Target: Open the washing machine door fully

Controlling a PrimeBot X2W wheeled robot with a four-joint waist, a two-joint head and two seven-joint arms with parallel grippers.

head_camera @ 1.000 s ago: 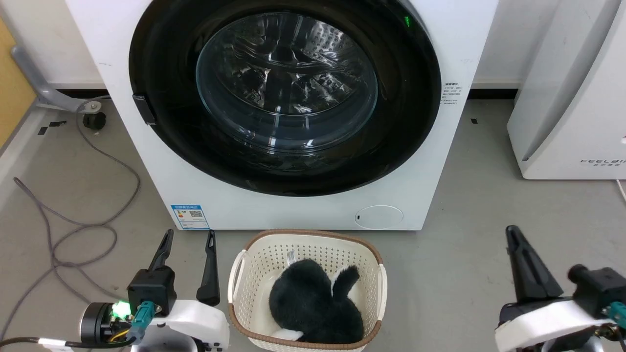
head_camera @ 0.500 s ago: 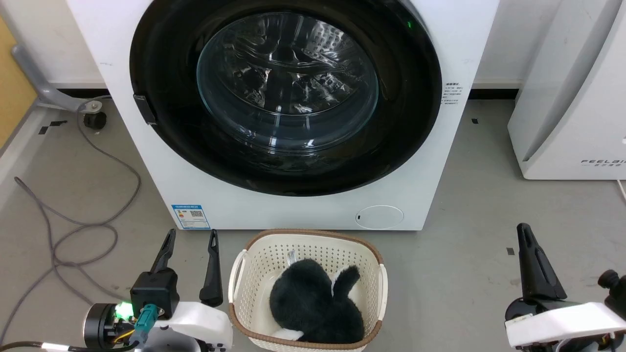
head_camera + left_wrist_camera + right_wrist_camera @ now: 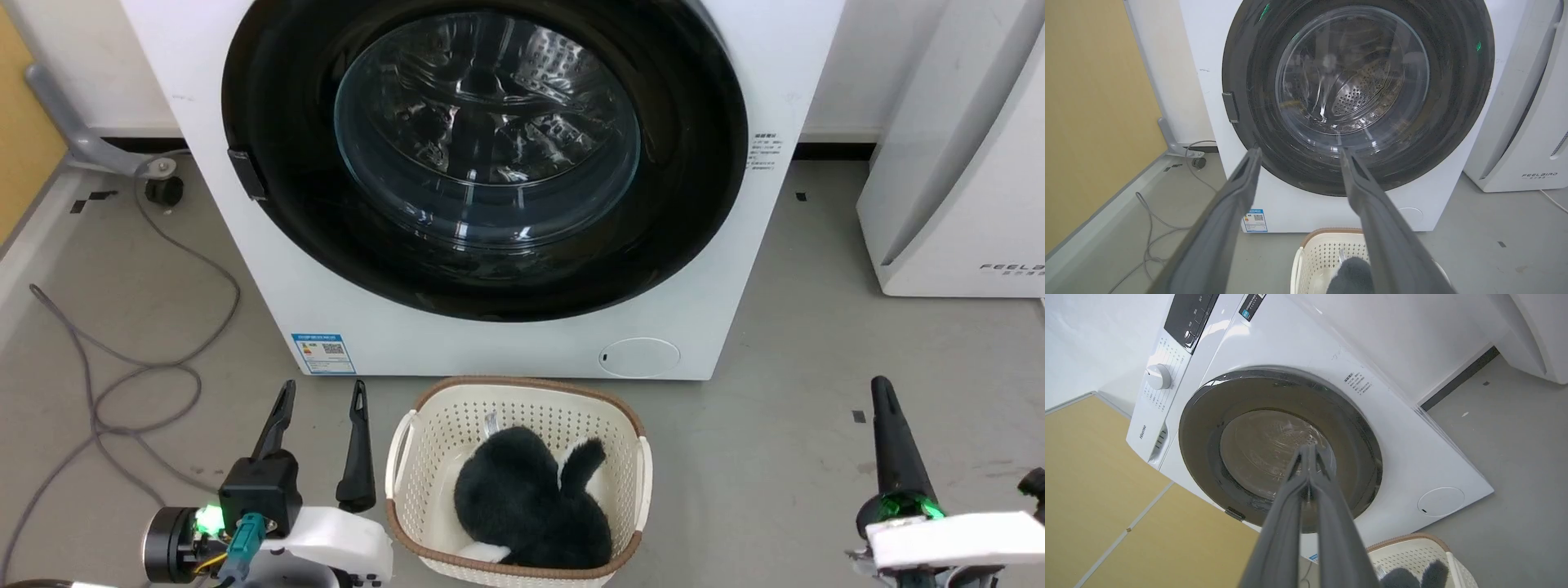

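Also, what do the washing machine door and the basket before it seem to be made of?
The washing machine door: a black ring, probably glossy plastic, since it shines and mirrors light. Its centre bowl looks like clear glass: the inside shows through. The basket: likely matte cream plastic, with moulded rows of small holes; its brown rim looks woven.

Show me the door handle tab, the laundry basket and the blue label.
door handle tab (image 3: 247, 174), head view, middle of the black tab at the door's left edge.
laundry basket (image 3: 555, 411), head view, its perforated far wall.
blue label (image 3: 324, 353), head view, centre of the sticker.
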